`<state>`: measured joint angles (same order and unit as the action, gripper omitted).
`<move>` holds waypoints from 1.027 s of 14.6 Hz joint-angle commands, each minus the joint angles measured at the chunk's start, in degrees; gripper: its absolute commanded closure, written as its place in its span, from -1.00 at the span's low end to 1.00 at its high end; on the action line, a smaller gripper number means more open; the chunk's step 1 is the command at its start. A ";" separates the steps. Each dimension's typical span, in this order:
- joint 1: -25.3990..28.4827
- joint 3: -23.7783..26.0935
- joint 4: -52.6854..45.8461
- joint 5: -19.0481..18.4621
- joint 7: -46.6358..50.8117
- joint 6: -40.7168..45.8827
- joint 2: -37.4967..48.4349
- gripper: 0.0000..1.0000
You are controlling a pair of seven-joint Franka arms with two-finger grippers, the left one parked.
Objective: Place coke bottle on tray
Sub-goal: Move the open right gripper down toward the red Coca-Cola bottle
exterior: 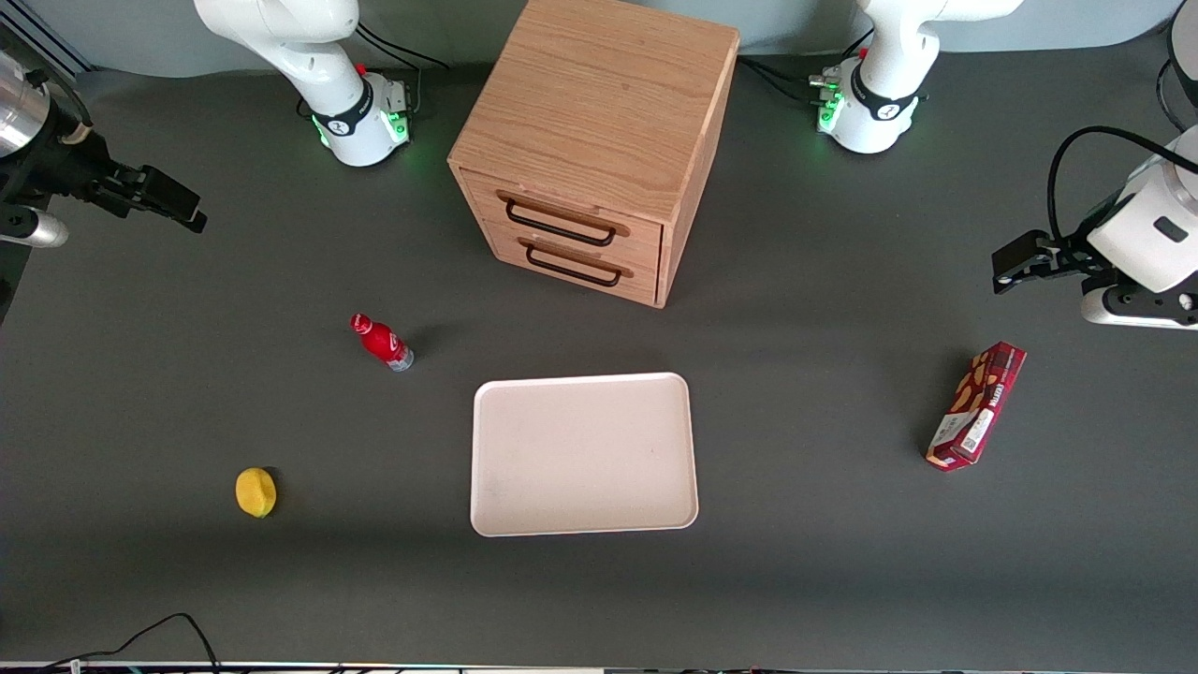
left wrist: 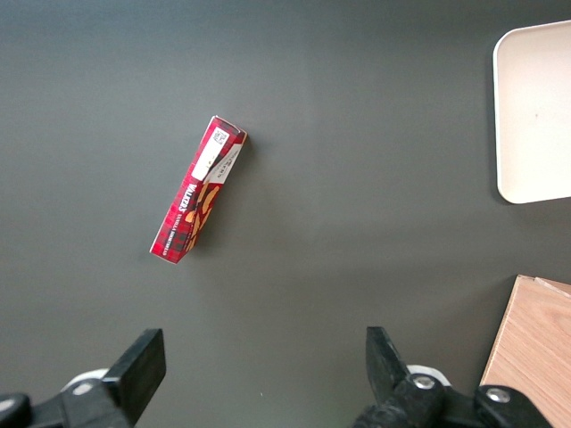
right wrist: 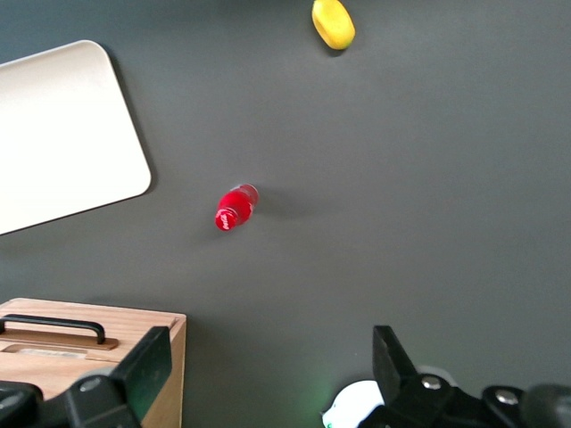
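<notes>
The coke bottle (exterior: pixel 381 342), small and red with a red cap, stands on the dark table beside the tray, toward the working arm's end; it also shows in the right wrist view (right wrist: pixel 235 208). The tray (exterior: pixel 580 454) is pale pinkish-white, lies flat in front of the drawer cabinet and holds nothing; two of its corners show in the right wrist view (right wrist: pixel 62 134). My right gripper (exterior: pixel 182 206) hangs high above the table at the working arm's end, well away from the bottle. In its wrist view the gripper (right wrist: pixel 272 357) is open and empty.
A wooden two-drawer cabinet (exterior: pixel 590 140) stands farther from the front camera than the tray. A yellow fruit (exterior: pixel 255 492) lies nearer the camera than the bottle. A red-brown snack box (exterior: pixel 976 405) lies toward the parked arm's end.
</notes>
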<state>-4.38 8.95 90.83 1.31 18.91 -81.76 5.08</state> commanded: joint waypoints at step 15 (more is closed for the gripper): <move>1.57 5.02 32.30 2.21 2.34 -38.62 -6.12 -1.00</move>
<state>-2.96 13.77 119.51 2.64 19.28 -114.09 0.14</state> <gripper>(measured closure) 0.000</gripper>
